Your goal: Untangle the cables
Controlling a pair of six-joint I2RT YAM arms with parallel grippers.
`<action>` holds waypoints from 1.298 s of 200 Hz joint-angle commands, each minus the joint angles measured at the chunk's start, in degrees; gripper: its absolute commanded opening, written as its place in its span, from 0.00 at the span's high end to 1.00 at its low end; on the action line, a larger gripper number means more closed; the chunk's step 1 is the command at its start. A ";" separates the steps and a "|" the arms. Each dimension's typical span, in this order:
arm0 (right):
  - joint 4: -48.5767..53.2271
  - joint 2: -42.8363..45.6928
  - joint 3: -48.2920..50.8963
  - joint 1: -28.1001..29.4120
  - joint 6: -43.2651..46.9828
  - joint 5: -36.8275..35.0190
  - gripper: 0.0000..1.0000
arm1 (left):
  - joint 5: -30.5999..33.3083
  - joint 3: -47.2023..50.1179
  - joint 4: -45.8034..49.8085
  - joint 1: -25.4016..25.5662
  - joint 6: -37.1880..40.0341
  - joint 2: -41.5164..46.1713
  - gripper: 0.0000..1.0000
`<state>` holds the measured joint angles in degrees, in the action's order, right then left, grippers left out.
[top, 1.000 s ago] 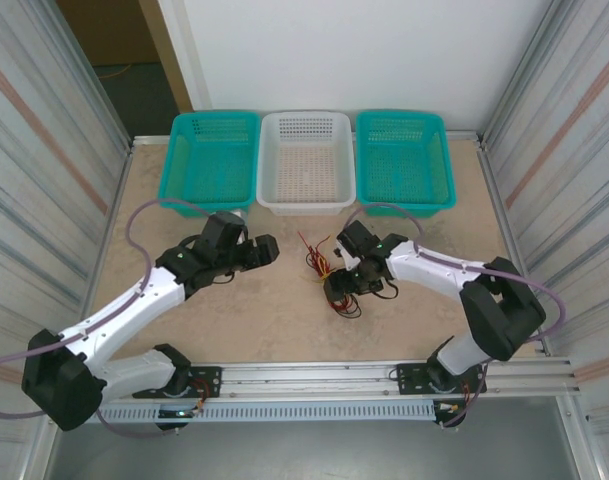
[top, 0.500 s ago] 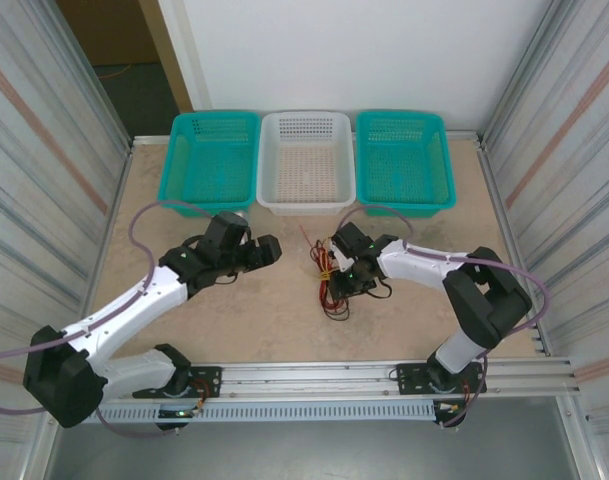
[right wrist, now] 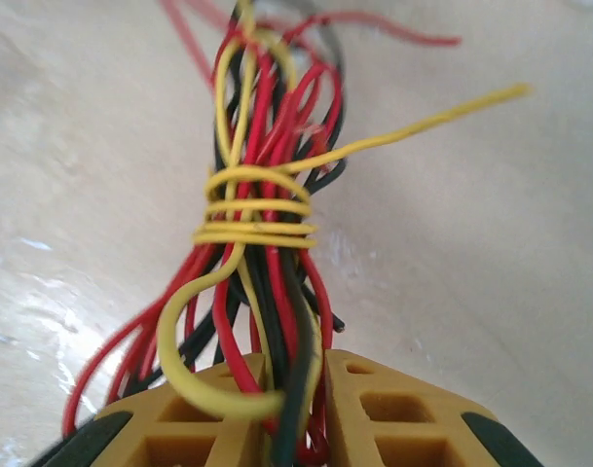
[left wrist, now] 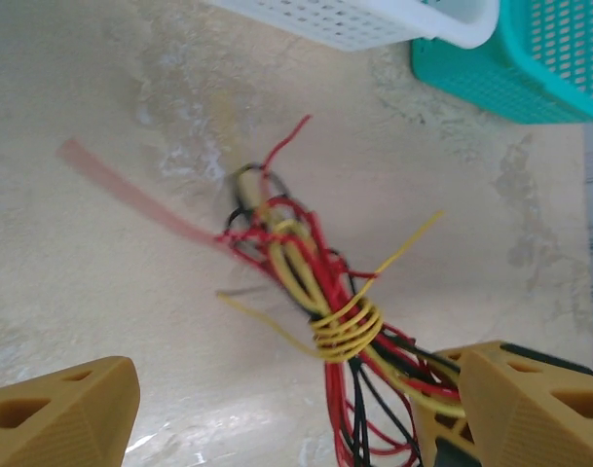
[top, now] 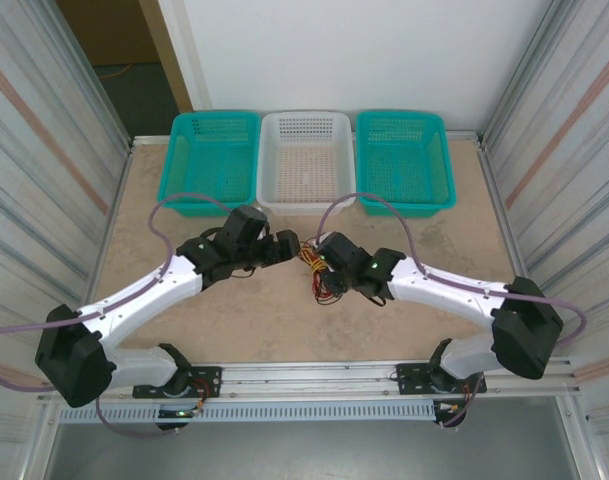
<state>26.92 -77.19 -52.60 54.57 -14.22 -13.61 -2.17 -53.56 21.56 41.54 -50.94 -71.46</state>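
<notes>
Item, upper left of the top view: one teal basket (top: 170, 165) at the far edge of the table (top: 144, 230), nothing visible inside that we can make out. Item, left of centre: left gripper (top: 282, 247), released; in the left wrist view (left wrist: 296, 413) we see its two tan fingers (left wrist: 57, 409) spread wide at the bottom corners of the frame, nothing between them but bare tabletop and the lower end of the bundle, which runs down just beside the right-hand finger. Item, top centre: one white basket (top: 304, 205), also seen at the upper edge of the left wrist view (left wrist: 374, 24). Item, centre of the table: the cables (top: 319, 285), a tangle of red, black and yellow strands lying between the two grippers; in the left wrist view (left wrist: 315, 282) a yellow strand is wound several times around the rest, with loose red and yellow ends sticking out. Item, just right of centre: right gripper (top: 329, 262), clenched on the cables; in the right wrist view (right wrist: 294, 409) we see its fingers (right wrist: 194, 423) pressed together on the bundle (right wrist: 257, 224) below the yellow coil. Item, upper right: a second teal basket (top: 404, 207).
</notes>
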 commanded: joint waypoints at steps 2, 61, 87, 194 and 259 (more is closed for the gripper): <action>-1.49 3.75 -1.59 0.78 2.29 -2.75 1.00 | -2.79 -1.40 -2.77 -1.78 -4.92 0.31 0.14; -2.05 5.77 -1.71 -0.38 -0.36 -1.77 1.00 | -8.19 5.01 -3.30 -5.01 -14.43 3.01 0.14; -4.94 8.10 -0.70 -3.22 -2.69 0.65 1.00 | -11.14 9.64 -7.77 -5.05 -23.41 4.33 0.12; -6.31 10.45 -6.37 -3.56 -0.04 9.06 1.00 | -16.56 3.68 -16.65 -6.49 -31.33 -4.58 0.04; -4.15 7.29 -11.92 -0.88 3.19 12.32 1.00 | -21.19 4.07 -18.06 -10.28 -30.69 -4.41 0.18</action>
<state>22.92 -68.93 -61.80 53.04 -13.23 -3.33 -20.60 -48.16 2.94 32.03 -83.48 -76.07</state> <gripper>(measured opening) 0.102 0.844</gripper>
